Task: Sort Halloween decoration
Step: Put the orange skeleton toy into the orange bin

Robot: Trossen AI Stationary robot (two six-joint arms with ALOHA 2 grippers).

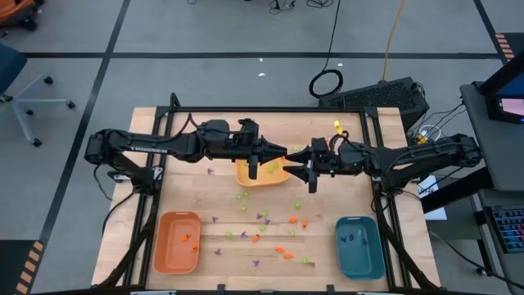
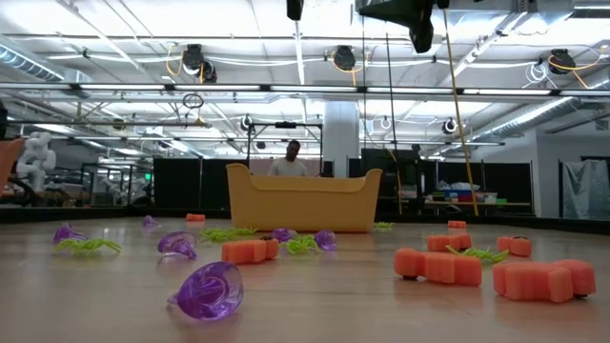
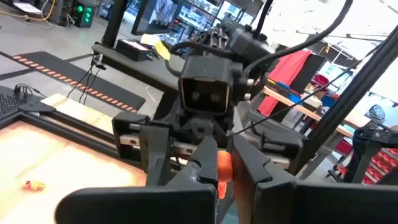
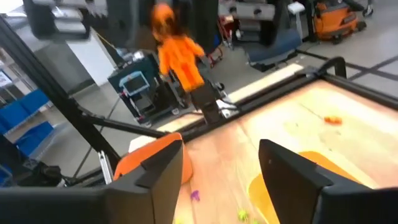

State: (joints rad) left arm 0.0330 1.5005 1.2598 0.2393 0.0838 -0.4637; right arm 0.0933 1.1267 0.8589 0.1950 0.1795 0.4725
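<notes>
A small orange decoration piece (image 4: 180,59) is up in the air over the table's middle, pinched in the clenched left gripper (image 1: 277,154). The right gripper (image 1: 295,161) faces it tip to tip, its fingers (image 4: 292,171) spread and empty.

Just below them is the yellow rectangular plastic tray (image 1: 277,177), toward the wooden table's (image 1: 188,188) far edge. It seems to hold a few green pieces.

The orange tray (image 1: 168,254), at the front left corner, holds a couple of orange pieces, and the teal tray (image 1: 360,260), at the front right corner, a few purple ones.

Many scattered pieces (image 1: 262,233) lie loose between the trays, so most of the sorting looks undone.
</notes>
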